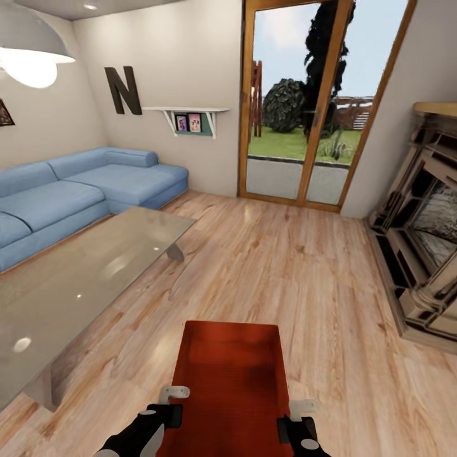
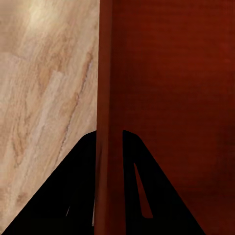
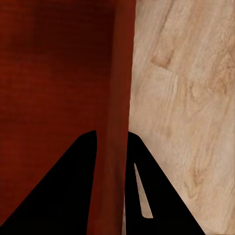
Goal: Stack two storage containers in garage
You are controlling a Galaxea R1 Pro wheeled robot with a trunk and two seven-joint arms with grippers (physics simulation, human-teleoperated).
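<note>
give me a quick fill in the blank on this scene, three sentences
Each pincer, left and right, clamps a side ____ of the storage container.
The sofa is coloured ____.
The letter on the wall is ____.
Missing words: wall; blue; N

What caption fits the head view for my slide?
Both grippers, left and right, clamp opposite walls of an orange-red storage container over the living room's wood floor.
</note>
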